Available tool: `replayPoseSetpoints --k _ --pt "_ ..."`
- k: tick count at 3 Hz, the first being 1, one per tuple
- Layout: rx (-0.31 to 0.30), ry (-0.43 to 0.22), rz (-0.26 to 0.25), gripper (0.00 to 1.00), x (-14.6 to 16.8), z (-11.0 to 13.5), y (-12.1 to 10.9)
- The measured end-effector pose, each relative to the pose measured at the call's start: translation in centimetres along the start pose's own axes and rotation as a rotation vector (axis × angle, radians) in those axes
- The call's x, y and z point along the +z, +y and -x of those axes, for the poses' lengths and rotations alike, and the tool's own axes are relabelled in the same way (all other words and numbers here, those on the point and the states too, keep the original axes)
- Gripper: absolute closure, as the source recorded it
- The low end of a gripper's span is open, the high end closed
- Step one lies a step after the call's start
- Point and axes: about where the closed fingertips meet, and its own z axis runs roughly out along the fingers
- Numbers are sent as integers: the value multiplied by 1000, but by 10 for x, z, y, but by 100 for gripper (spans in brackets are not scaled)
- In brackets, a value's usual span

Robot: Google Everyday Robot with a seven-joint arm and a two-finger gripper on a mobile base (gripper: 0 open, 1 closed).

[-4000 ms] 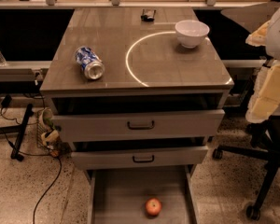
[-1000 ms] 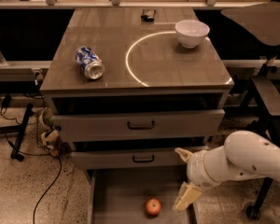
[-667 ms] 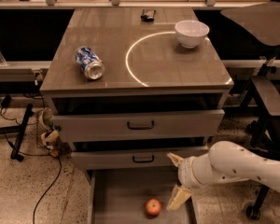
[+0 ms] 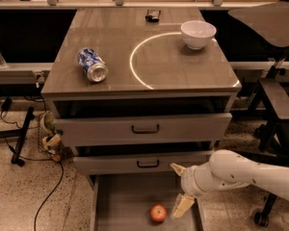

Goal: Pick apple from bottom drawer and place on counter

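The small round red-orange apple (image 4: pixel 158 213) lies on the flat floor of the wide, shallow grey bottom drawer (image 4: pixel 119 201), which is pulled out. My claw (image 4: pixel 175 190) hangs over that drawer just right of the apple, its two pale fingers (image 4: pixel 183 206) spread apart and holding nothing; the lower finger is just beside the fruit. Behind are two grey drawer fronts with black handles (image 4: pixel 145 128). Above them, the glossy grey-brown desk (image 4: pixel 183 73) carries a thin white circle line (image 4: pixel 133 61), a blue-and-white can (image 4: pixel 92 65) on its side, a white bowl (image 4: pixel 198 33), and a small dark object (image 4: pixel 153 15) at the far edge.
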Motion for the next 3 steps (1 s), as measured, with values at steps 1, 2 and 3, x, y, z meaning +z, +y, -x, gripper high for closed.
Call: replayPoseSetpoints --k 1,2,3 --pt "27 2 -8 0 17 -9 5" --pt "72 -8 -17 0 57 -47 17" --pt "99 -13 -11 0 83 -71 25"
